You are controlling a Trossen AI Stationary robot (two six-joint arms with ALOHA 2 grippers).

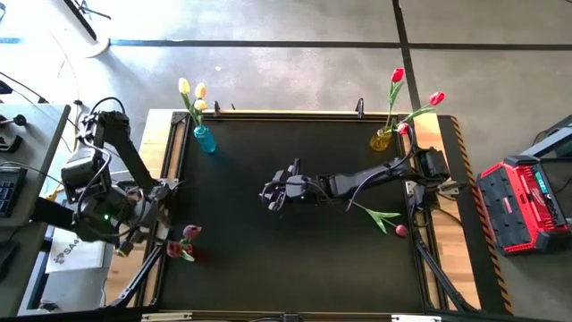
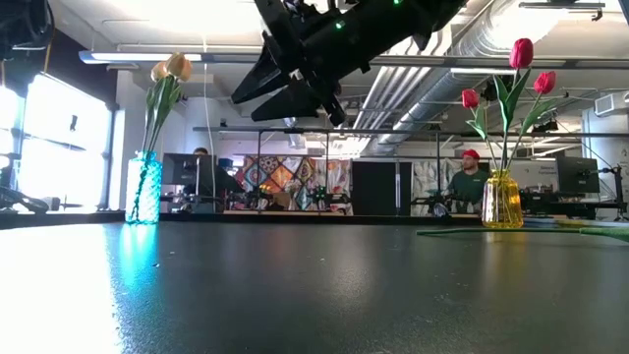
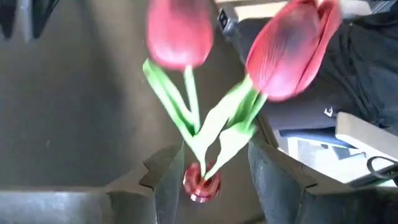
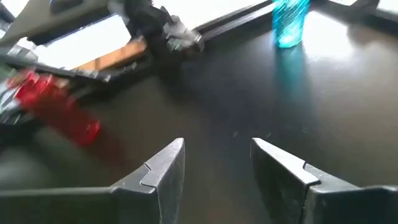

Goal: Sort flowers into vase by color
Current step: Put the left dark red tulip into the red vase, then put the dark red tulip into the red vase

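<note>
High view: you have three vases on the dark surface (image 1: 295,268). The blue vase (image 1: 205,139) holds the cream-yellow tulips (image 1: 191,89), the yellow vase (image 1: 382,139) holds red tulips (image 1: 397,77), and the red vase (image 1: 175,249) at the left edge holds two dark pink tulips (image 1: 191,232). One more tulip (image 1: 386,220) lies flat near the right edge. Your left tool (image 1: 154,234) sits just beside the red vase; your right tool (image 1: 273,193) hovers over the middle of the surface.

Low view: only the blue and yellow vases show, with the right arm overhead. The red vase is out of this picture, so don't rely on it for the drop.

Left wrist view: this alone shows the release. The fingers (image 3: 163,184) stand apart on either side of the stems, clamped on nothing, the vase mouth below. Lift straight up so neither finger snags a leaf.

Right wrist view: the fingers (image 4: 163,169) are spread and empty. The red blur at the side is probably the red vase. The lying tulip looks the likely next pick; it shows whole only from above.
</note>
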